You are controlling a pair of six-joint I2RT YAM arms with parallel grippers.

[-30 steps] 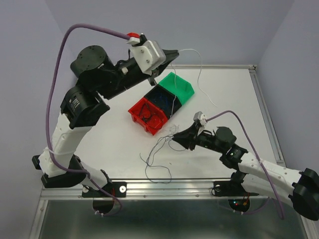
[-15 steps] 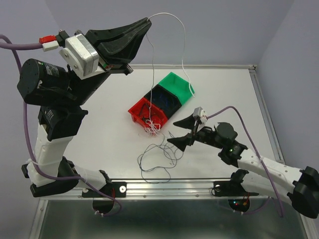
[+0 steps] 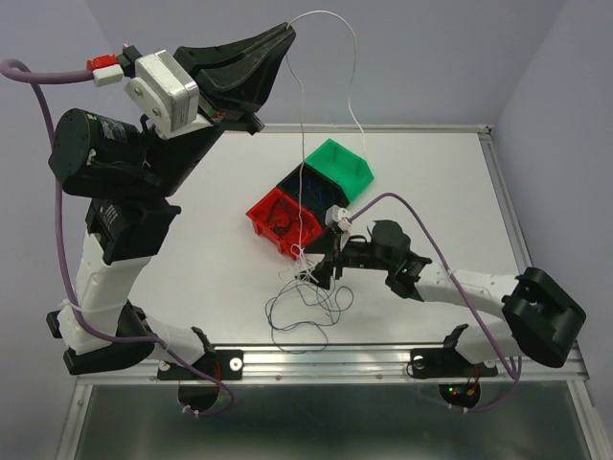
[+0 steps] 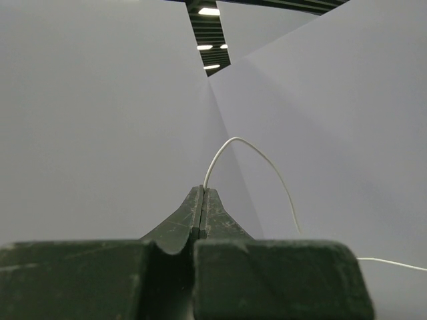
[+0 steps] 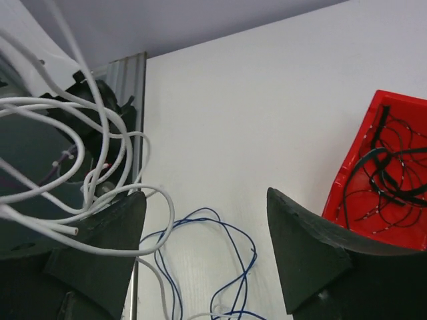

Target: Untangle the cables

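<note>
Pinching the white cable (image 4: 233, 139) between tightly closed jaws, the left gripper (image 3: 285, 34) sits high in the upper middle of the overhead frame. The strand arcs up from its tips and down to a loose end by the green bin, while another stretch hangs straight from the jaws to a clump (image 3: 305, 261) of white loops just below the red bin (image 3: 261, 218). The right gripper (image 5: 205, 197) is at that clump with its jaws spread and nothing clamped between them. In its wrist view, white loops drape across one finger (image 5: 100, 247) at the left of the frame. The blue cable (image 3: 302, 309) lies in loose curls on the table (image 3: 441, 182) below the clump, and black cables (image 5: 383, 157) are coiled inside the red bin. Several things could go wrong, as I judge it. An upward pull by the left arm could cinch the white loops into a knot rather than free them, or drag the clump against the red bin and shift it, since the strand runs close past its edge. The loops hooked on the open finger could snag and be carried off when the right arm moves. So thin a strand could also slip from the closed tips under tension. The table is plain matte white with a metal rim, poor contrast for the white strand. A dark bin (image 3: 311, 192) and a green bin (image 3: 343, 165) stand in a row with the red one. Bare lilac-grey walls (image 3: 431, 57) close the space in.
</note>
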